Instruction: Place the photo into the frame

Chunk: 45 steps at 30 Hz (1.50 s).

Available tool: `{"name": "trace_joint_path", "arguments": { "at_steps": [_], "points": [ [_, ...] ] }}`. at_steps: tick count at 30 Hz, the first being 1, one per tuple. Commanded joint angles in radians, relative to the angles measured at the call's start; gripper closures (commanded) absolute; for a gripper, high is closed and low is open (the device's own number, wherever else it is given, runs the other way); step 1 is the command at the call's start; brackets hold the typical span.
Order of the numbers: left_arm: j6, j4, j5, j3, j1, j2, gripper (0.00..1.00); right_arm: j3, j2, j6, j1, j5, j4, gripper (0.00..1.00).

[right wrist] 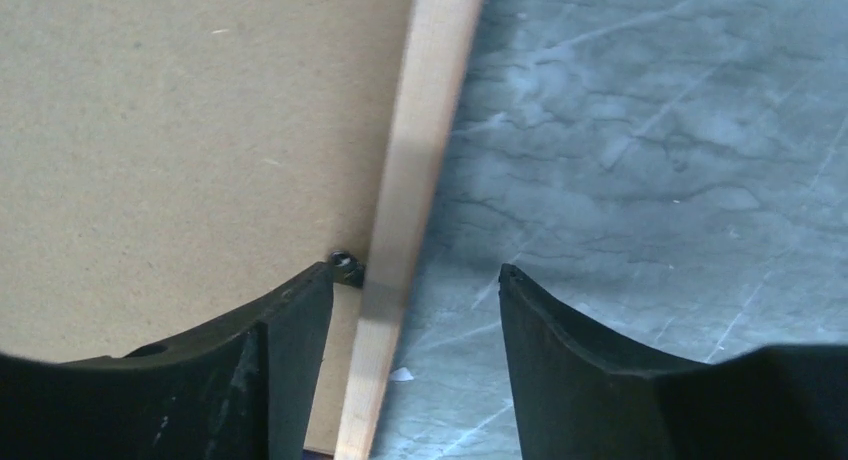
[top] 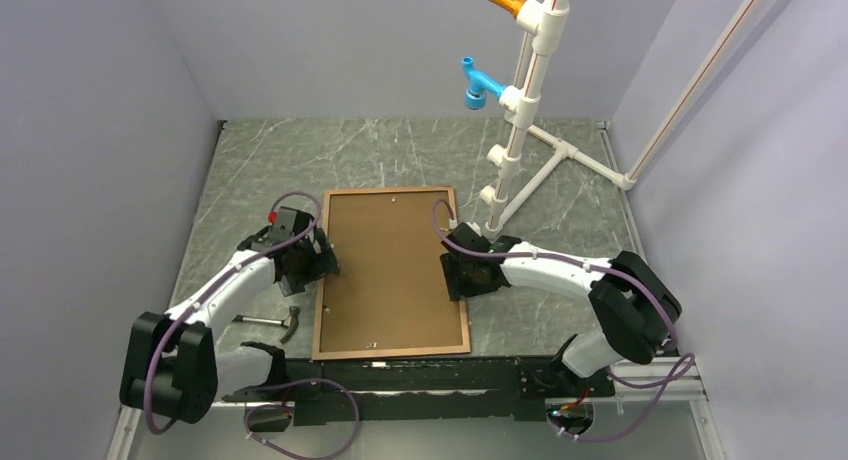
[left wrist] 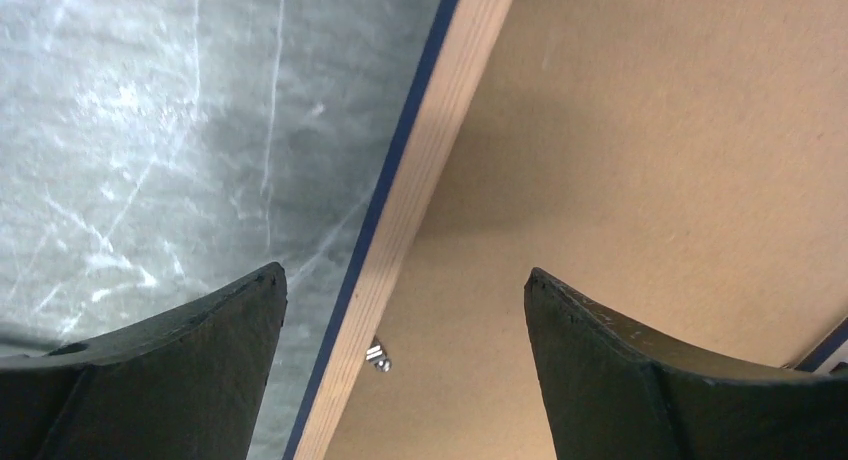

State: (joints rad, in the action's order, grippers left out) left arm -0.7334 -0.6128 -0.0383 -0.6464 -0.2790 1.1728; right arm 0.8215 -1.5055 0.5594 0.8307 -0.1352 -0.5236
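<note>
While the frame (top: 390,190) lies flat mid-picture, long axis top to bottom, left gripper (left wrist: 405,273) and right gripper (right wrist: 415,270) straddle opposite long rails, jaws apart, gripping nothing; photo unseen.

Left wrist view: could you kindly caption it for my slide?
Open left tool over the frame rail, between tabletop and backing board.
</note>
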Motion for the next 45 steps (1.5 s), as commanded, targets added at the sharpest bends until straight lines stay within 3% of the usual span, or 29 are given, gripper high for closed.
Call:
{"name": "trace_joint_path", "arguments": {
  "at_steps": [1,4,15,26,29,32,34,38,41,45],
  "points": [
    [0.071,0.089,0.081,-0.072,0.070,0.054,0.09,-0.054,0.073,0.005,-0.063,0.065,0.072,0.31],
    [0.096,0.075,0.046,-0.129,0.087,0.127,0.10,-0.068,0.098,0.007,-0.093,0.115,0.089,0.26],
    [0.147,0.096,-0.025,-0.279,0.090,0.404,0.18,-0.076,0.043,0.005,-0.102,0.192,0.123,0.25],
    [0.165,0.079,-0.131,-0.320,0.091,0.504,0.28,-0.058,0.011,-0.003,-0.102,0.198,0.120,0.25],
    [0.169,0.066,-0.142,-0.346,0.090,0.533,0.39,-0.051,0.001,-0.004,-0.101,0.197,0.119,0.25],
    [0.178,0.054,-0.137,-0.373,0.090,0.538,0.40,-0.044,0.002,-0.006,-0.102,0.195,0.113,0.25],
    [0.182,0.052,-0.131,-0.382,0.091,0.535,0.54,-0.031,0.007,-0.011,-0.102,0.184,0.104,0.25],
    [0.197,0.044,-0.123,-0.393,0.090,0.540,0.69,0.015,0.002,-0.030,-0.102,0.159,0.074,0.25],
    [0.204,0.045,-0.109,-0.381,0.090,0.530,0.66,0.046,-0.014,-0.039,-0.102,0.156,0.060,0.24],
    [0.203,0.044,-0.089,-0.338,0.090,0.461,0.41,0.069,-0.007,-0.043,-0.103,0.162,0.039,0.22]
  ]
}}
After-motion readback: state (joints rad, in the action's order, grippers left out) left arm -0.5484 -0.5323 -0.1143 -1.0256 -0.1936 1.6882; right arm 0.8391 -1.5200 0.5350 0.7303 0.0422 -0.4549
